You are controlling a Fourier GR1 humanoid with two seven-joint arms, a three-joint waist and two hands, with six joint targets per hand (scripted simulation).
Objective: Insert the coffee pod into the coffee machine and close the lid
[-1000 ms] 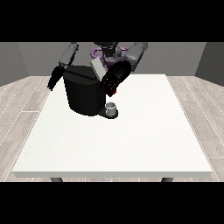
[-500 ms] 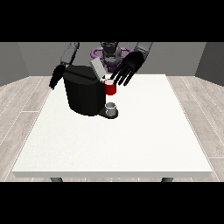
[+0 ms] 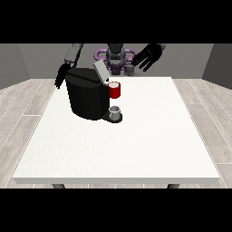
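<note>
Lid-closing looks next, as on the table [image 3: 136,149] the coffee machine [image 3: 88,97] near its far-left corner has its lid [image 3: 100,71] up, the view's-right hand [image 3: 149,55] hovers with fingers spread, the view's-left hand [image 3: 60,78] unclear, the pod in the machine's holder.

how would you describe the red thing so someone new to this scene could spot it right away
Start at the big white table, then find the black coffee machine near its far left part. The red thing at the machine juts from its upper right side, above a small grey thing; it is the only red item.
</note>
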